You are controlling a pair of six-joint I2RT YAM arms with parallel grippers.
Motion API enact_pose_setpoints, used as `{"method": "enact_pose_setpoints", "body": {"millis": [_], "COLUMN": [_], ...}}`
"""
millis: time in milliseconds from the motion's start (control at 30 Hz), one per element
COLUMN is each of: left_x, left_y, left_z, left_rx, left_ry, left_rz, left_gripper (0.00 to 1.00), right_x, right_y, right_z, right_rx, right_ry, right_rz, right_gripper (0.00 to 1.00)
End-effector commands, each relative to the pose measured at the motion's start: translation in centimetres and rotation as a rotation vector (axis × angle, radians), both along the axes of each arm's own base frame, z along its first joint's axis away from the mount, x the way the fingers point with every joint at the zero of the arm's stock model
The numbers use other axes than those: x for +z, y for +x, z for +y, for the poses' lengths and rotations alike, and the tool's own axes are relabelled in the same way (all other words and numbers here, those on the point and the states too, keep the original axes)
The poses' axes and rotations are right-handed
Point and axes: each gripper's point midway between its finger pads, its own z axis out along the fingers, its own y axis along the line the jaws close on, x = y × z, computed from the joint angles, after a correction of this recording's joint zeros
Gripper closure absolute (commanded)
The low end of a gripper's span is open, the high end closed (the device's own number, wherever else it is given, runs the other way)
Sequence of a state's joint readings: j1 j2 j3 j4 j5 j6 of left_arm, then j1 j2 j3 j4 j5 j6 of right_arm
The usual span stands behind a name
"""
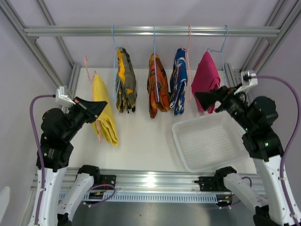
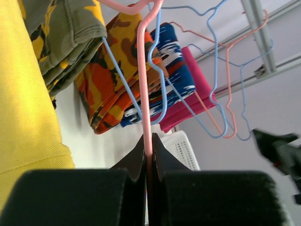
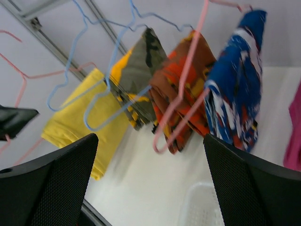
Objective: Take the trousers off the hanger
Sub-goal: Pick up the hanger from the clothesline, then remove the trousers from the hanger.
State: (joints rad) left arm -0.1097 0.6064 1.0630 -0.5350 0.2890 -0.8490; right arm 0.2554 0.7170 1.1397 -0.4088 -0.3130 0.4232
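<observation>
My left gripper is clamped on the thin pink wire hanger carrying the plain yellow folded cloth trousers; my right gripper stands spread, near the magenta pink folded trousers.

You are in a robotics test lab, not a home or shop. Evidence as follows. A frame of extruded aluminium profile boxes in a bare white table, with plain pale wall panels behind it. Two robot arms are bolted to a slotted rail at the near edge and carry exposed purple cables. Folded trousers on wire hangers line the top bar, above a white plastic basket.
</observation>
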Motion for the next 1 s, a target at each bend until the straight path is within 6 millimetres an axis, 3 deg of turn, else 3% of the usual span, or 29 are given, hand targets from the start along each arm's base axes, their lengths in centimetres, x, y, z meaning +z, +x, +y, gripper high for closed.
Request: {"method": "enact_pose_setpoints", "body": {"millis": [0,100,233,267,300,333,367,400,433,467,500,633,733,767,833,867,967], "left_x": [6.8,6.5,6.3,6.3,6.3,5.9,6.2,6.2,5.9,6.1,6.1,6.0,6.0,5.7,5.9,6.1,5.8], "left_y": [-0.8,-0.9,-1.0,-1.0,-1.0,-0.8,-0.9,-0.9,-0.7,-0.9,-0.9,-0.9,-0.8,-0.5,-0.7,-0.7,-0.7], "left_z": [1.1,1.3,1.6,1.8,2.0,2.2,2.4,2.5,2.6,2.6,2.6,2.2,1.7,1.7,1.5,1.8,1.6], "left_rx": [0.071,0.099,0.136,0.146,0.160,0.183,0.194,0.202,0.213,0.214,0.214,0.218,0.209,0.221,0.211,0.234,0.233], "left_ry": [0.045,0.050,0.060,0.064,0.063,0.069,0.064,0.054,0.051,0.041,0.038,0.035,0.036,0.043,0.048,0.051,0.066], "left_rz": [-0.297,-0.274,-0.272,-0.269,-0.263,-0.240,-0.238,-0.228,-0.210,-0.201,-0.198,-0.173,-0.157,-0.146,-0.142,-0.142,-0.136], "left_gripper": [0.99,0.99,1.00,0.99,1.00,1.00,1.00,1.00,1.00,1.00,1.00,1.00,1.00,1.00,1.00,1.00,1.00], "right_x": [7.2,10.7,12.8,12.7,12.5,12.1,11.5,10.2,9.4,7.8,8.3,4.0,1.9,-0.2,-1.4,-3.6,-5.4], "right_y": [1.5,2.2,2.9,1.6,1.9,2.2,0.5,0.6,0.7,-0.6,-1.8,-5.0,-7.1,-7.6,-8.6,-8.9,-9.4], "right_z": [0.6,2.5,5.8,8.4,10.2,10.9,13.4,15.0,15.5,17.1,18.0,21.0,23.0,23.9,25.0,25.7,26.9], "right_rx": [-0.032,-0.005,-0.026,0.040,0.050,0.008,0.068,0.065,0.028,0.034,0.071,0.082,0.109,0.120,0.129,0.138,0.125], "right_ry": [0.017,0.012,-0.051,-0.067,-0.095,-0.127,-0.170,-0.212,-0.237,-0.273,-0.258,-0.298,-0.310,-0.347,-0.330,-0.362,-0.335], "right_rz": [-0.157,-0.198,-0.233,-0.233,-0.231,-0.221,-0.233,-0.218,-0.204,-0.196,-0.216,-0.213,-0.209,-0.203,-0.199,-0.193,-0.186], "right_gripper": [0.01,0.00,0.01,0.01,0.00,0.01,0.01,0.01,0.01,0.00,0.01,0.01,0.01,0.01,0.01,0.01,0.01]}}
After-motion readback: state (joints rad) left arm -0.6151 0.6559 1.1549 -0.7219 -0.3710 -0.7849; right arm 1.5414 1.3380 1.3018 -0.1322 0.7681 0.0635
